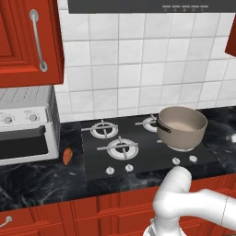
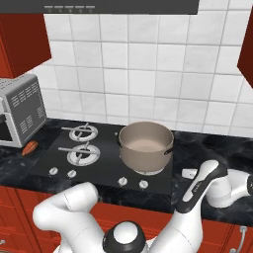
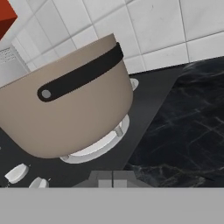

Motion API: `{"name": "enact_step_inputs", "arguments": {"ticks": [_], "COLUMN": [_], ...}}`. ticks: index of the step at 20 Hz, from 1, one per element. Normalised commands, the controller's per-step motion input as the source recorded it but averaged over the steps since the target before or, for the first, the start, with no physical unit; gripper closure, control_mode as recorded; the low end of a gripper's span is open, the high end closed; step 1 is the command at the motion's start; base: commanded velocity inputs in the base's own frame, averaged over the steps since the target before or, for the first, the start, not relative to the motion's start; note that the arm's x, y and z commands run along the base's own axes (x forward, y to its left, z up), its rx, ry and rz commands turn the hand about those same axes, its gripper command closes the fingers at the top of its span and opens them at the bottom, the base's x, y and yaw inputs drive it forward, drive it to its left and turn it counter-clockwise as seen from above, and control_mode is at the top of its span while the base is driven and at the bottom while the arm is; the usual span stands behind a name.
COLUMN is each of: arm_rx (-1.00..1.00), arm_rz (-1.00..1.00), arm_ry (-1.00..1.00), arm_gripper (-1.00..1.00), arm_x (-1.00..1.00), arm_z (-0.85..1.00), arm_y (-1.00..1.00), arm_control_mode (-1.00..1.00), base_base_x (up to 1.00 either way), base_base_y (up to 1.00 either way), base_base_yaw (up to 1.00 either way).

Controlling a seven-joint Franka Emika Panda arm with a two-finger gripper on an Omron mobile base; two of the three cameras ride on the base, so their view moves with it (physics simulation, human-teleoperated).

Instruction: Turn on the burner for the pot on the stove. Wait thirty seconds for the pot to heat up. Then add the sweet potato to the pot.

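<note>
No readable text anywhere: the small marks on the dark range hood's point(image 1: 152, 5) control strip and round the white toaster oven's point(image 1: 25, 126) dials are too tiny to make out.

A: Where do your two back cameras look from?

B: One sits behind me on my left, one on my right; both look forward and down; both see the stove point(image 1: 152, 154), the pot point(image 1: 182, 127) and the tile wall point(image 1: 138, 69).

A: And the one on your hand?

B: It sits low and very near the pot's side; it is tilted.
</note>
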Motion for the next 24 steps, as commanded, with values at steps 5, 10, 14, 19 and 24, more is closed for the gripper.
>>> {"name": "enact_step_inputs", "arguments": {"ticks": [5, 10, 14, 19, 24], "arm_rx": [0.00, 0.00, 0.00, 0.00, 0.00], "arm_rz": [0.00, 0.00, 0.00, 0.00, 0.00], "arm_ry": [0.00, 0.00, 0.00, 0.00, 0.00], "arm_gripper": [1.00, 1.00, 1.00, 1.00, 1.00], "arm_x": [0.00, 0.00, 0.00, 0.00, 0.00], "arm_z": [0.00, 0.00, 0.00, 0.00, 0.00], "arm_y": [0.00, 0.00, 0.00, 0.00, 0.00], "arm_control_mode": [-1.00, -1.00, -1.00, -1.00, -1.00], "base_base_x": [0.00, 0.00, 0.00, 0.00, 0.00], "base_base_y": [0.00, 0.00, 0.00, 0.00, 0.00], "base_base_yaw": [0.00, 0.00, 0.00, 0.00, 0.00]}}
